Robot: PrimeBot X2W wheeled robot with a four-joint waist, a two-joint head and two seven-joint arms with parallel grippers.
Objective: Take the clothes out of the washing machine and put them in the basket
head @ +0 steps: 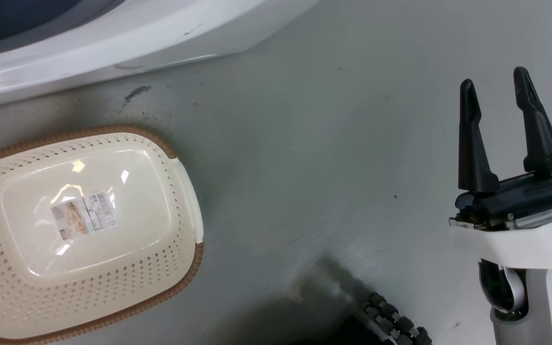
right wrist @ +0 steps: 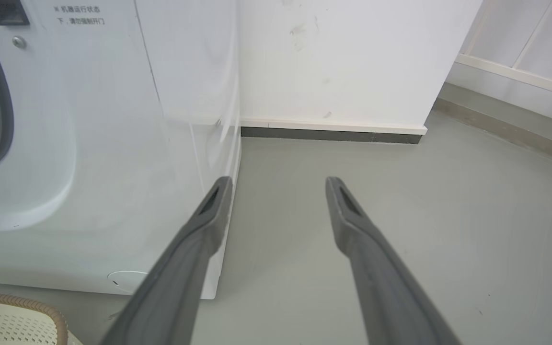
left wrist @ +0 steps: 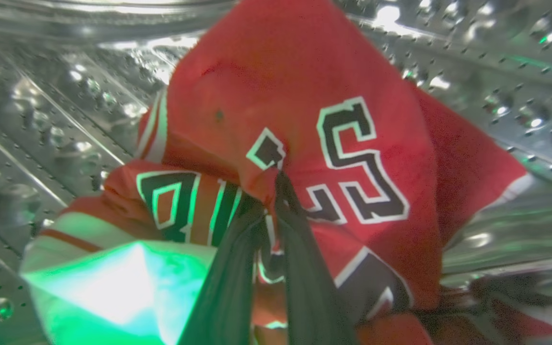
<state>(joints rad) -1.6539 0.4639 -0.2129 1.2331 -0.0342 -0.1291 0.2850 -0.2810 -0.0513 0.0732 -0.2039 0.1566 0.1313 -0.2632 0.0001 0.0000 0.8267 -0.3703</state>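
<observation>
Left gripper (left wrist: 276,191): its two dark fingers meet at the tips, clamped on a bunched fold of the red basketball jersey (left wrist: 352,143), deep inside the drum (left wrist: 41,120). Pinching a raised fold is probably meant to let one pull drag the whole garment out.
Red basketball jersey: crumpled against the perforated steel wall, black-and-white lettering facing the wrist camera, more red cloth behind it at the right.
Pale fabric (left wrist: 113,282): under the jersey at lower left, washed green by a light. I cannot tell whether it is trim or a separate cloth.
Right gripper (head: 494,79): fingers spread apart, holding nothing, above the bare grey floor (head: 304,167) beside the washing machine (right wrist: 89,143). It is likely parked there to keep the door opening free.
Basket (head: 113,130): empty, mouth up, on the floor just in front of the machine, so the carry from the drum is short.
Stage: first garment gripped, nothing delivered yet.
</observation>
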